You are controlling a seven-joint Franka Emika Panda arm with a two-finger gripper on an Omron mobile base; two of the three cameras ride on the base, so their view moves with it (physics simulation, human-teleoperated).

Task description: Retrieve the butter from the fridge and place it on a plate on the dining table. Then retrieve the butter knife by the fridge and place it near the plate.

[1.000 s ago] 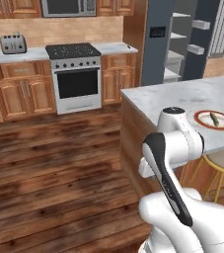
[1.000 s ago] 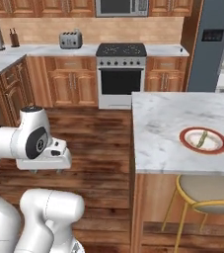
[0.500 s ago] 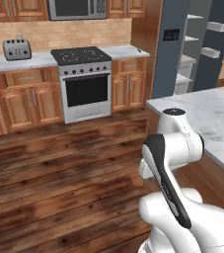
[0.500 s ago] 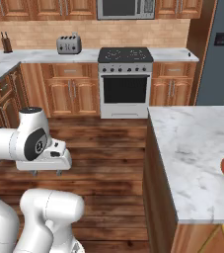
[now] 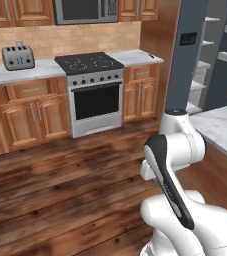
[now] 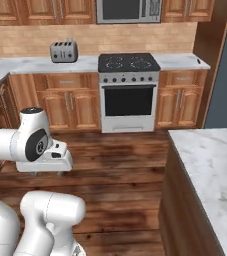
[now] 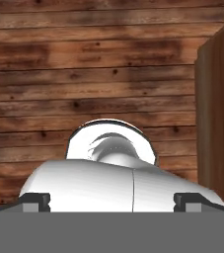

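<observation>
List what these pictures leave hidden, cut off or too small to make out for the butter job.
- Fridge interior, left base view: the fridge's front panel hides part of the shelves; whether anything lies on them cannot be told.
- Dining table, right base view: cut by the right and bottom edges, so most of its top is out of frame.
- Small dark thing on the counter beside the fridge, left base view: too small to identify.
- End effector, hand view: only its fingertips rise at the bottom, spread wide.

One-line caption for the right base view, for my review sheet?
White robot arm facing a stove set in wooden cabinets, toaster on the counter, marble dining table at right.
</observation>
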